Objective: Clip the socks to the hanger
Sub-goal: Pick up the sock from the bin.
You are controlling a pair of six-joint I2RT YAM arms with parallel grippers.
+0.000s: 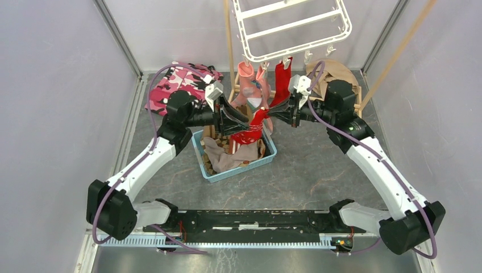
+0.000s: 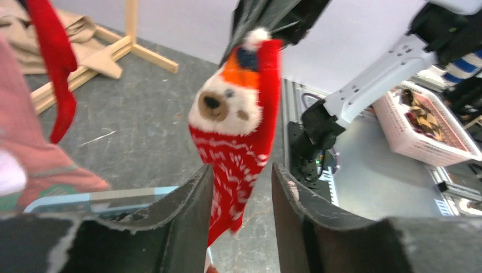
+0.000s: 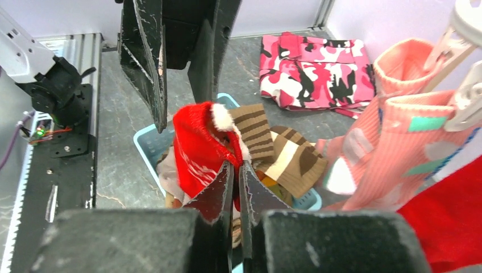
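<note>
Both arms are bent inward from the near corners of the table, so that the left arm and the right arm meet tip to tip above the blue basket at mid-table. A red sock is carried between them, over the basket. The right jaws are closed on it, pinching the end with the white trim. The left jaws are held apart, with the sock's lower end hanging in the gap; whether it is touched there cannot be told. Above the far edge the hanger is seen from the top view, with pink socks and a second red sock clipped below its rim. A camouflage garment lies far left and a tan cloth far right. From the left wrist the red sock is shown face on, a fuzzy bear face and white pattern on it, and a white basket is made out beyond the table's right side. From the right wrist the red sock is seen from above, with brown striped socks lying in the basket under it.
</note>
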